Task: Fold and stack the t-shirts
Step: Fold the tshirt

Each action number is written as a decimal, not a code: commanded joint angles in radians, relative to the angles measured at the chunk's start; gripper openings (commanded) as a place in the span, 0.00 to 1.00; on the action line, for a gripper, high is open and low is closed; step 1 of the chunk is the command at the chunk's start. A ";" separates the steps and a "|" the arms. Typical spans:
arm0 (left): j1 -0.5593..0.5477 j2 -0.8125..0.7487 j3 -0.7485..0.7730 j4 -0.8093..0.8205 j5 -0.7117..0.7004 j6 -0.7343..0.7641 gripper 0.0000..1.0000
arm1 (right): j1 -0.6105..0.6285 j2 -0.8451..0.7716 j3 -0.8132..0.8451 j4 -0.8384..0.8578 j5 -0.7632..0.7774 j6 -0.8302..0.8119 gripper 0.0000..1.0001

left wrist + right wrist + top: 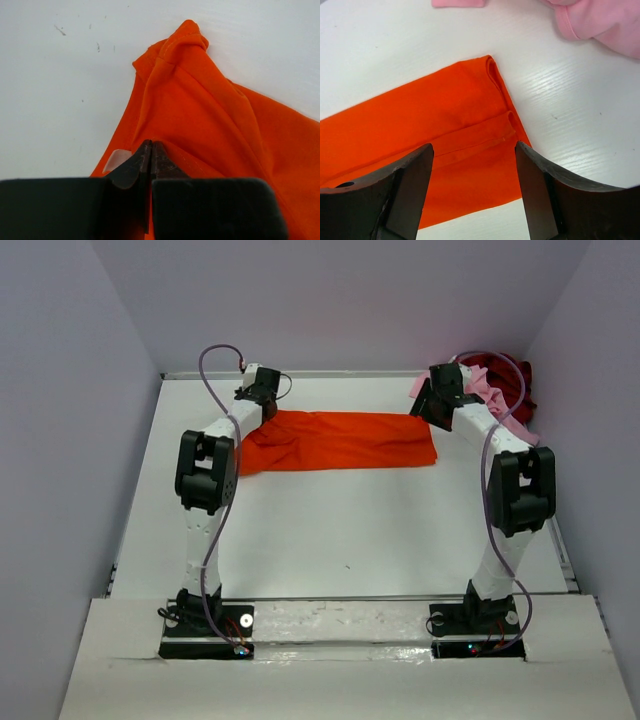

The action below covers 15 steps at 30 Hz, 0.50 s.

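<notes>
The bright orange t-shirt [340, 440] lies folded into a long band across the far middle of the table. My left gripper [262, 390] is at its left end, shut on a raised fold of the orange cloth [200, 115]. My right gripper [436, 398] hangs open above the band's right end [470, 135], with cloth between the fingers but not gripped. The light pink t-shirt [495, 400] lies bunched at the far right corner and shows in the right wrist view [600, 22]. The dark red t-shirt [510, 378] lies under and behind it.
Grey walls close in the white table [340, 530] on the left, back and right. The pink and red pile sits just behind the right arm. A white label [116, 160] shows on the orange shirt beside my left fingers.
</notes>
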 commanded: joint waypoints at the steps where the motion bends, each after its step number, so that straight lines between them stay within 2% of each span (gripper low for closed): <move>1: 0.004 0.022 0.094 0.013 -0.019 0.026 0.22 | 0.024 -0.044 0.010 0.048 -0.035 -0.050 0.72; 2: 0.004 0.023 0.097 0.024 -0.019 0.019 0.33 | 0.024 -0.039 0.011 0.050 -0.042 -0.057 0.72; 3: 0.004 0.017 0.094 0.035 -0.027 0.019 0.49 | 0.034 -0.039 0.016 0.050 -0.048 -0.061 0.72; 5: 0.004 -0.007 0.064 0.052 -0.045 0.016 0.54 | 0.034 -0.036 0.017 0.050 -0.060 -0.064 0.72; 7: 0.002 -0.082 -0.008 0.116 -0.051 0.025 0.64 | 0.044 -0.036 0.016 0.056 -0.068 -0.070 0.72; 9: 0.002 -0.146 -0.030 0.128 -0.053 0.027 0.69 | 0.044 -0.029 0.020 0.056 -0.075 -0.074 0.72; 15: -0.042 -0.277 -0.103 0.026 -0.013 -0.031 0.70 | 0.053 -0.016 0.022 0.057 -0.089 -0.077 0.72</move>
